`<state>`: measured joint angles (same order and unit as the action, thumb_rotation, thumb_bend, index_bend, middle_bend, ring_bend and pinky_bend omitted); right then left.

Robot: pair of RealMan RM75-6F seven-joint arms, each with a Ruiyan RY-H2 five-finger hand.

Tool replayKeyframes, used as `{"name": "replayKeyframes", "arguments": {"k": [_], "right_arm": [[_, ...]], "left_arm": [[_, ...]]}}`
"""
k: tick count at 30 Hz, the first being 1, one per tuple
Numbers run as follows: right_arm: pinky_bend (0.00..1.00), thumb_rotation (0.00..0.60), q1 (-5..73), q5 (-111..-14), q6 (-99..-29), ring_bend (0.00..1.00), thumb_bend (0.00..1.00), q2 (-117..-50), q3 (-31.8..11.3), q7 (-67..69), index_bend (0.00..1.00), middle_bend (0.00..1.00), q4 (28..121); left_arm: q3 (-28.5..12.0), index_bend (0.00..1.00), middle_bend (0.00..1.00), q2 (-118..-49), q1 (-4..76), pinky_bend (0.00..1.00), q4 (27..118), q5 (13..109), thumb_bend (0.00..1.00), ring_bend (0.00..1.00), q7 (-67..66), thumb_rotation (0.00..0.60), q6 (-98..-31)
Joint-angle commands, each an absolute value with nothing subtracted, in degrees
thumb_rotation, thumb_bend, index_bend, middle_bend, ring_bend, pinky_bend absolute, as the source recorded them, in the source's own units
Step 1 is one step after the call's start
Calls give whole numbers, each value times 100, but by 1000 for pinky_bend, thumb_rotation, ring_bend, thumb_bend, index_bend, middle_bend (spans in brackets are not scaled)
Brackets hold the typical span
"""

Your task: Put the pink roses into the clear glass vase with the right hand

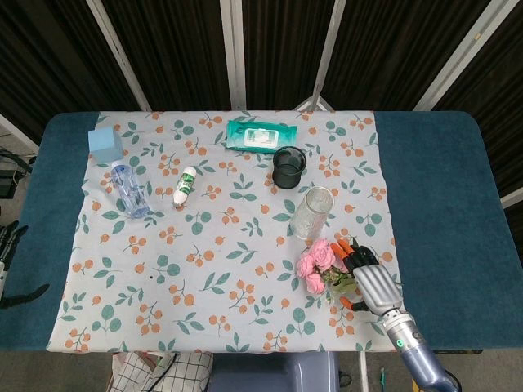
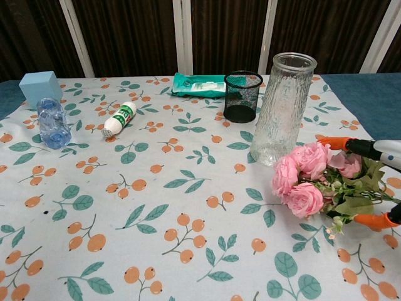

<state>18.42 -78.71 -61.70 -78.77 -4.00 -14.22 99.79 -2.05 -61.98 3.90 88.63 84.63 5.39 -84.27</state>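
Note:
The pink roses [image 1: 317, 263] [image 2: 302, 177] lie on the floral cloth, blooms to the left and green stems to the right. The clear glass vase [image 1: 311, 212] [image 2: 281, 108] stands upright just behind them. My right hand [image 1: 373, 278] [image 2: 374, 182] hovers over the stems with its orange-tipped fingers spread and nothing in it. In the chest view its fingers reach in from the right edge, above and below the leaves. Of my left hand [image 1: 8, 261] only dark fingers show at the table's left edge, holding nothing.
A black mesh cup [image 1: 288, 167] stands behind the vase. A green wipes pack [image 1: 260, 135] lies at the back. On the left are a blue cube [image 1: 105, 144], a lying water bottle [image 1: 129, 189] and a small white tube [image 1: 185, 185].

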Motion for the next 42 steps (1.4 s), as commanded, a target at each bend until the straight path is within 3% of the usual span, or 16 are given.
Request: {"name": "replayKeyframes", "arguments": {"k": [1,13,16,21,24,35,42], "right_arm": [[5,600,1950,-7738,-6120,1,278,-8122,-497,-1493,0,16,9791],[59,600,2223,-7176,-5970,63,278,-8735,-729,-1716,9,81,9193],[174,600,2255,-7106,-6006,193,278,-8809,-763,-1776,105,202,9107],[442,600,2264,-7065,-6112,490,327,-8976,-759,-1797,401,479,8947],[509,600,2264,-7093,-6167,590,378,-9015,-732,-1800,530,578,8922],[517,600,2121,-7503,-6767,608,387,-8454,-938,-1252,553,597,9553],[517,600,1844,-7419,-7443,607,387,-7468,-1749,87,553,597,10696]], "left_arm": [[-200,0,0,-6184,390,0,8852,8474,0,0,581,600,-8421],[-189,0,0,-6163,412,0,8867,8448,0,0,631,600,-8340],[-185,0,0,-6159,414,0,8875,8433,0,0,635,600,-8318],[-184,0,0,-6149,420,0,8898,8422,0,0,639,600,-8297],[-182,0,0,-6145,420,0,8906,8419,0,0,641,600,-8292],[-171,0,0,-6120,421,0,8939,8423,0,0,707,600,-8272],[-164,0,0,-6112,423,0,8981,8428,0,0,696,600,-8265]]}}
